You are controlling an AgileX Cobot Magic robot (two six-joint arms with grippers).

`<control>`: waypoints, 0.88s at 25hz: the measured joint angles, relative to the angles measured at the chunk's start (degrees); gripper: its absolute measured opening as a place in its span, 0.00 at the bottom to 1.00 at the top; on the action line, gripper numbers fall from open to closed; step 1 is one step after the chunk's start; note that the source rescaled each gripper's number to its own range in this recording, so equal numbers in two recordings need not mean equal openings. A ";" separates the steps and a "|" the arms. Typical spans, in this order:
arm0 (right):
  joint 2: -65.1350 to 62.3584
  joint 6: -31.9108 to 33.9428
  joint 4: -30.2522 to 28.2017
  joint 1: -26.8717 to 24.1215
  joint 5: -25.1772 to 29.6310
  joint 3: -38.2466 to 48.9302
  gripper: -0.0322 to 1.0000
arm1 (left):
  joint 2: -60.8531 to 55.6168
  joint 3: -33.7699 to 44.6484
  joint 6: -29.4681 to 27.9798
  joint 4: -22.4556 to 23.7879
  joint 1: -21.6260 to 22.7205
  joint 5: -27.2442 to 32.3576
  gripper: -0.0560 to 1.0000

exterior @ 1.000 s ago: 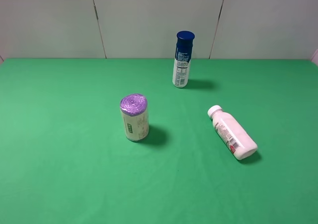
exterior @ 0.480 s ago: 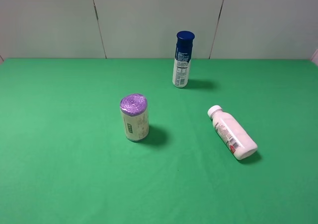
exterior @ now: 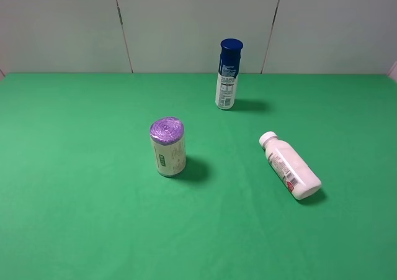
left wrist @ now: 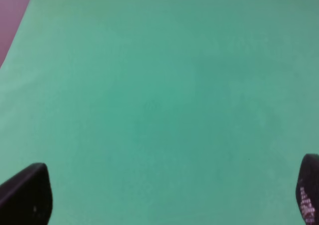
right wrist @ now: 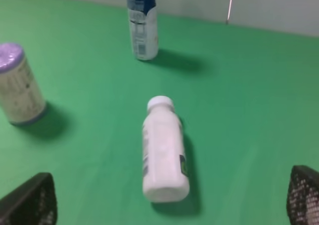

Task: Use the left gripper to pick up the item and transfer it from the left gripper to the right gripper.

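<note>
Item: the small pale bottle (exterior: 290, 167) with a white screw cap lies on its side on my green surface (exterior: 80, 199), right of centre in the high view, cap toward the back wall, base toward the front. Nothing touches it.
Item label: printed strip along the side, with a red mark near the base.
Item, from my right wrist: the bottle (right wrist: 163, 151) lies between my two fingertips' lines of sight, well ahead of them.
My left gripper (left wrist: 164, 197): fingers spread wide, only the tips showing at the frame's corners; bare green cloth between them; it holds nothing.
My right gripper (right wrist: 172, 200): fingers spread wide, tips at the frame's corners; it holds nothing.
Purple-topped can (exterior: 168, 147): upright, left of centre, well apart from the bottle.
Blue-capped spray can (exterior: 228, 74): upright near the back edge of the surface, well apart from both others.
Back wall (exterior: 192, 19): pale panels with dark seams.
Arms in the high view: neither shows there.
</note>
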 joint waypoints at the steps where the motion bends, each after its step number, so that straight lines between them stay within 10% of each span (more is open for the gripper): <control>1: 0.00 0.05 -0.13 0.00 0.00 0.06 1.00 | 0.00 0.00 0.00 0.00 0.00 0.00 0.96; 17: 0.00 0.12 -0.19 -0.28 -0.05 0.06 1.00 | 0.00 0.00 0.00 0.00 0.00 0.00 0.96; 22: 0.00 0.12 -0.19 -7.71 -0.07 0.06 1.00 | 0.00 0.00 0.00 0.00 0.00 -0.05 0.96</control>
